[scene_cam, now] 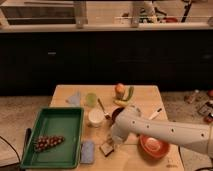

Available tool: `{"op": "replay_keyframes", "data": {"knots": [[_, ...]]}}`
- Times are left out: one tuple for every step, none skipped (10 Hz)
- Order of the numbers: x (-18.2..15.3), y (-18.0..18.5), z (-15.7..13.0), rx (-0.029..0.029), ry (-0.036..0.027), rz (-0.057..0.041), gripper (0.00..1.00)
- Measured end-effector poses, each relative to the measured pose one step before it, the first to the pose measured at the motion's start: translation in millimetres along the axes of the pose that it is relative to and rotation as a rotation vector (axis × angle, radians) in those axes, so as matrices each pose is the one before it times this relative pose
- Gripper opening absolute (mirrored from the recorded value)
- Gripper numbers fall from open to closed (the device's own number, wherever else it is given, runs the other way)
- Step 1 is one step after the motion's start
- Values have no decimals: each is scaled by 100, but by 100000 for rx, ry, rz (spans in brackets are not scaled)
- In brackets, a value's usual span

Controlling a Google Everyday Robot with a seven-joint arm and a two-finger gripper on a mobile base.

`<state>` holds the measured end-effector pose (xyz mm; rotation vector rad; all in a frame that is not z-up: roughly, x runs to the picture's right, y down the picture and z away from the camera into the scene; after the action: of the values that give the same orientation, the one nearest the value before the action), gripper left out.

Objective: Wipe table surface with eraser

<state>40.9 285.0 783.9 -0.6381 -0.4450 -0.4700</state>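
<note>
Tan wooden table surface, white arm stretched low across it, gripper down near the front edge, right at the eraser, hold on it impossible to tell, blue-grey pad just beside.

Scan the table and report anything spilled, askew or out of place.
Nothing looks spilled or broken. The eraser lies at an angle near the front edge of the table surface, right beside the gripper. The green tray sticks out well past the table's left edge.
</note>
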Motion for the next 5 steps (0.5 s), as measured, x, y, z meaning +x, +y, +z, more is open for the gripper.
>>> {"op": "replay_keyframes", "data": {"knots": [[91,-33,-49,303,348,164,20],[44,44,9,138,185,181,10],[88,64,-38,165,217,231,4],[138,130,-71,305,435,389,0],[69,113,-168,359,764,173,0]]}}
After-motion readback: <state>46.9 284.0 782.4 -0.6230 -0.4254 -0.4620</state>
